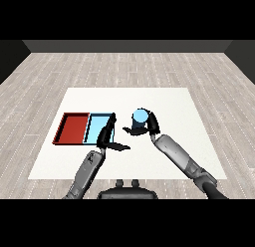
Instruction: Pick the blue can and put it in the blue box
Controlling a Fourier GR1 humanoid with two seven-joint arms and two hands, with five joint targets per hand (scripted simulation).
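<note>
Blue can (140, 116): upright, light blue top facing the view, dark blue side partly showing. Position: near the middle of the white table (174, 106), just to the 3 o'clock side of the light blue tray (96, 125) and outside it. Whether its base touches the table cannot be told.

Right hand (149, 125): black, curled round the can from its 4 o'clock side, fingers wrapping the can's side wall; grasping the can. Grey right forearm (179, 156) runs off toward 5 o'clock to the lower right corner.

Left hand (106, 136): black, fingers straight and relaxed, pointing toward 12 o'clock, thumb stretched out toward 3 o'clock; released, holding nothing. It overlaps the light blue tray's 3 o'clock edge. Grey left forearm (87, 171) comes in from 7 o'clock.

Light blue tray: flat, rectangular, dark rim; at 9 o'clock from the can. Nothing seen lying in the visible part of it.

Red tray (72, 127): same shape, touching the light blue tray along its 9 o'clock side.

White table: square top; both trays sit in its 9 o'clock half.
</note>
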